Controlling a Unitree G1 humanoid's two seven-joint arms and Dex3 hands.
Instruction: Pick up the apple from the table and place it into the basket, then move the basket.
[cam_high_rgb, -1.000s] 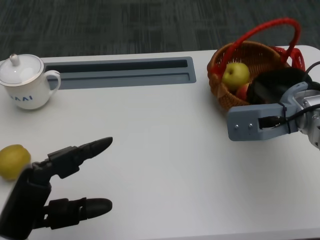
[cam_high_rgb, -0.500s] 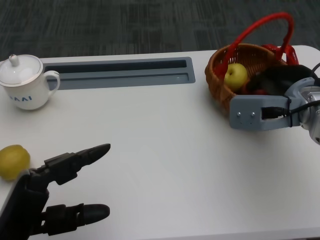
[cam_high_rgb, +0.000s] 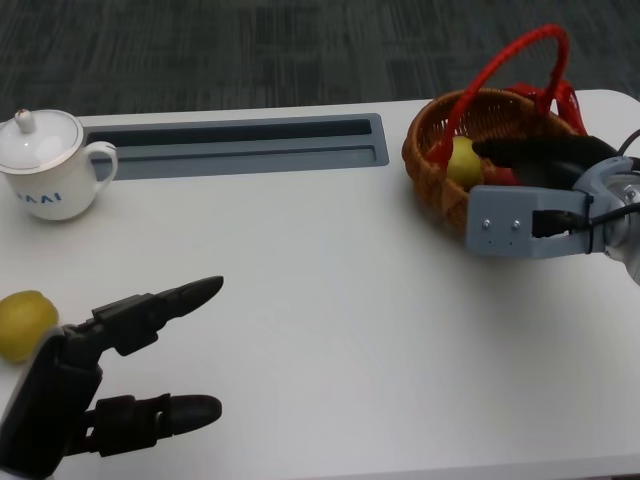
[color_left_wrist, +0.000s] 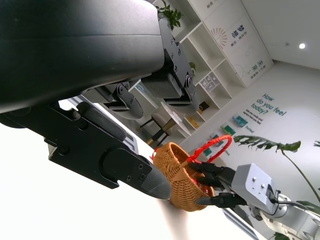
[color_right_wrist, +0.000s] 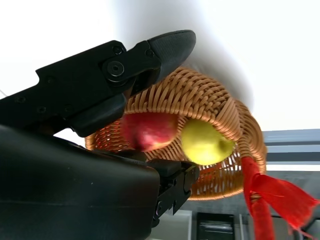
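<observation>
The wicker basket with a red handle stands at the table's far right. A red apple and a yellow-green fruit lie inside it. In the head view the apple is mostly hidden by my right hand. That hand straddles the basket's near wall: its fingers reach over the rim to the inside, and its thumb lies against the outside. The left wrist view shows the basket between the right hand's fingers. My left hand hovers at the near left with its fingers apart, holding nothing.
A yellow fruit lies at the table's left edge beside my left hand. A white lidded cup stands at the far left. A long grey slot runs along the table's back. The basket sits close to the right edge.
The basket has shifted a little to the left and its handle has leaned left. My right hand has reached further over the rim, covering more of the apple. The left hand has barely moved.
</observation>
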